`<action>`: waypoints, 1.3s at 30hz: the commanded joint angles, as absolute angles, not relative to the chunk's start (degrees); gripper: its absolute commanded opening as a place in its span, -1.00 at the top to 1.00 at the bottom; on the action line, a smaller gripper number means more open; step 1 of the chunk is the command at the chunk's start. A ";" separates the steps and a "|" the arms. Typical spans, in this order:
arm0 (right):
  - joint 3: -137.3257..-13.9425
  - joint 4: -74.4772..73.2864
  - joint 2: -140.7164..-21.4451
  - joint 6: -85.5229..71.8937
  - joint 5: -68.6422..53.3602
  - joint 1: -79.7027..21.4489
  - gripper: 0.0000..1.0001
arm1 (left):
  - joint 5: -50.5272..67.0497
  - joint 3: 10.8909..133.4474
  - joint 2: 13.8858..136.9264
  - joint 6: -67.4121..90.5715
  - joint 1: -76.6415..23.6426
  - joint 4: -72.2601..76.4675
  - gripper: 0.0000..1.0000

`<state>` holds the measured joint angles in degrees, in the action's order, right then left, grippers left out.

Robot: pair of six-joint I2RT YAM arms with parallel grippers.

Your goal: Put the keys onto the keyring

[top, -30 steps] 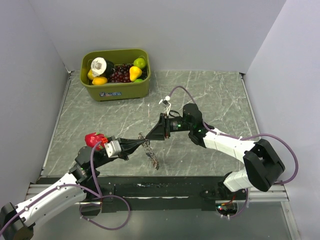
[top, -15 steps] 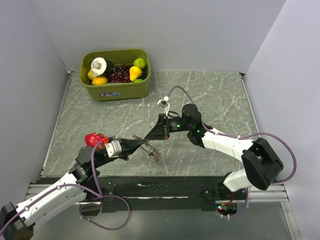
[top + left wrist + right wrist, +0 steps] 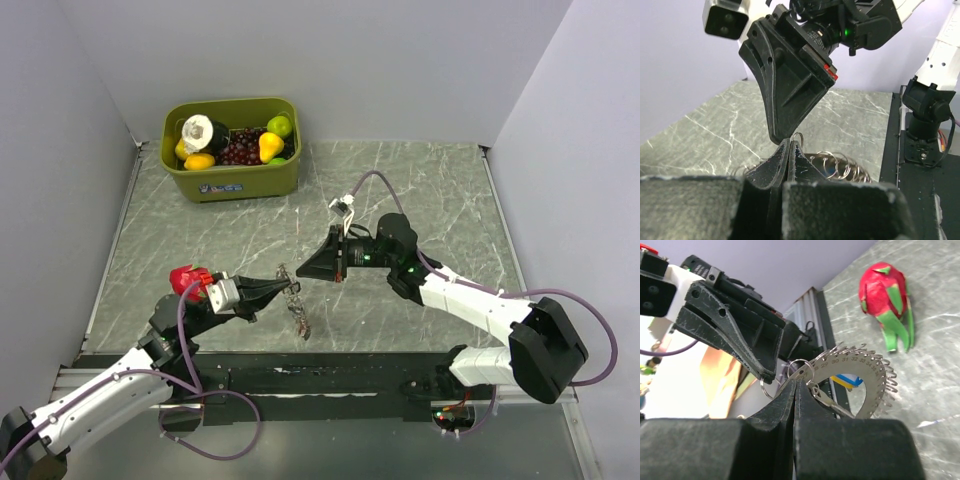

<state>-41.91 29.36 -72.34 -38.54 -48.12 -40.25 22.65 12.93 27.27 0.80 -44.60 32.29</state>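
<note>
At the near edge the left arm reaches out over the grey marbled surface, and its pincer has both fingers pressed together, with the keyring at their tip. A stiff, curved metal strip with small rings along its edge hangs from there towards the surface. Just beside the left wrist lies a red and green dragon fruit toy. The right pincer meets the left one tip to tip from the right. Its fingers are likewise shut, and its wrist view shows them nipping a small ring of the keyring, next to the curved metal strip stamped with numbers. Of the keys only a scrap of blue and yellow shows behind that strip. Well apart, in the far left corner, stands a green bin holding dark grapes and other fruit.
</note>
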 commanded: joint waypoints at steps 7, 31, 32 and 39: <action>-39.73 26.38 -71.81 -32.96 -43.25 -40.61 1.00 | 21.53 10.28 29.62 4.30 -44.74 38.41 0.98; -32.96 28.57 -72.95 -31.02 -44.04 -40.43 0.00 | 18.46 2.99 30.67 9.84 -45.09 37.88 0.98; -32.70 28.65 -72.25 -31.29 -44.03 -40.43 -0.04 | 18.54 3.08 30.76 9.67 -45.09 37.88 0.98; -32.17 28.12 -71.10 -32.96 -43.33 -40.17 -0.15 | 18.98 3.25 31.03 9.58 -45.18 38.06 0.98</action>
<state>-32.12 24.86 -72.90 -31.90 -43.07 -40.25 19.11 2.46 31.33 8.88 -44.86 34.83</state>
